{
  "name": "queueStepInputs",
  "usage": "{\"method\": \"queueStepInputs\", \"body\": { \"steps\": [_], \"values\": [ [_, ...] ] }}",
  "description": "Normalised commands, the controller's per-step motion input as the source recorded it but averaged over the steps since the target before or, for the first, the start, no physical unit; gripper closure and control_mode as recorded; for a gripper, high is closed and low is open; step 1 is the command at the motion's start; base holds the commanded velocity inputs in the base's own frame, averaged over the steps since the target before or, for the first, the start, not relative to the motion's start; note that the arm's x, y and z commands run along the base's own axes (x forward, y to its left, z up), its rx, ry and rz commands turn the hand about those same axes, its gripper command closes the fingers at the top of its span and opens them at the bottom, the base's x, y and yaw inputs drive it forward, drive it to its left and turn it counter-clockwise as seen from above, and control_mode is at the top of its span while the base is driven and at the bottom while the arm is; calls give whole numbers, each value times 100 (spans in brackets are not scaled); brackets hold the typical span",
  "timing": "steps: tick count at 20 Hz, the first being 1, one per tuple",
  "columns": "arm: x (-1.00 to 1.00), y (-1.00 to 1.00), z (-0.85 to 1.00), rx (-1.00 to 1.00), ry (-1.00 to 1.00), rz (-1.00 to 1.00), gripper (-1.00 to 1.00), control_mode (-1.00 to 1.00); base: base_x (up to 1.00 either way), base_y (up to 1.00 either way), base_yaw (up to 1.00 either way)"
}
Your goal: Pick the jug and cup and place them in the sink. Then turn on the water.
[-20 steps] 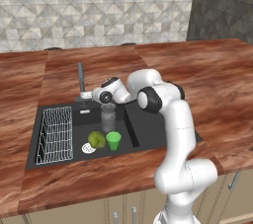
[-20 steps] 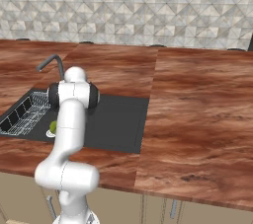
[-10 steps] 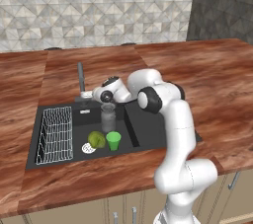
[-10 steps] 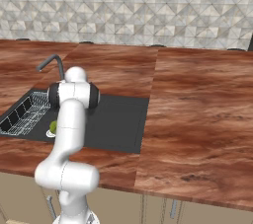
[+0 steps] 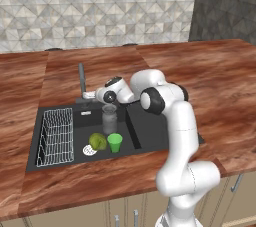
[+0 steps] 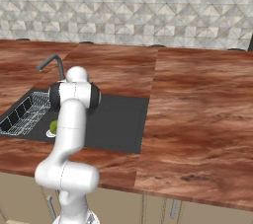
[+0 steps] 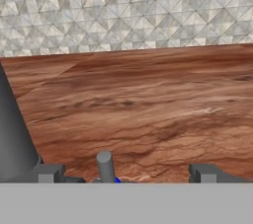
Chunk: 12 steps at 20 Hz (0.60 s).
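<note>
**Faucet stage: jug and cup in basin, gripper wide at the handle**

1. Scene. The counter (image 5: 210,71) carries the sink (image 5: 150,133), a dark recessed basin. A wire rack (image 5: 55,136) occupies the basin's left part.

2. Arm. Across the last second the arm shows almost no displacement in either base view; the posture near the faucet (image 5: 81,78) is unchanged. Judgement: the placing steps are complete and the arm is lining up on the faucet control, so the remaining work is turning on the water.

3. Task objects. The jug (image 5: 109,119) stands upright in the basin, directly below the hand. The cup (image 5: 115,142) stands upright in front of the jug, near the basin's front wall, just beside a yellow-green fruit (image 5: 97,141). Both are free of the gripper.

4. Gripper. The gripper (image 7: 123,173) has its jaws spread wide and holds nothing. In the hand view a small grey upright pin, probably the faucet lever (image 7: 105,165), stands between the fingertips (image 7: 47,173), nearer the left one.

5. Water. No stream is visible from the spout.

6. Limits of view. In the right base view the arm covers most of the basin contents. Contact between fingers and lever cannot be confirmed. The spout outlet is too small to make out.
</note>
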Motion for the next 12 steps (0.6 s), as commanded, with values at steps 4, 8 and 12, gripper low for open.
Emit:
{"method": "queueStepInputs", "body": {
  "steps": [4, 8, 12],
  "values": [
    [2, 0, 0, 0, 0, 0, -100, -100, 0, 0, 0],
    [6, -6, 0, 1, 0, 0, -100, -100, 0, 0, 0],
    [8, -14, 0, 1, 0, 0, -100, -100, 0, 0, 0]
  ]
}}
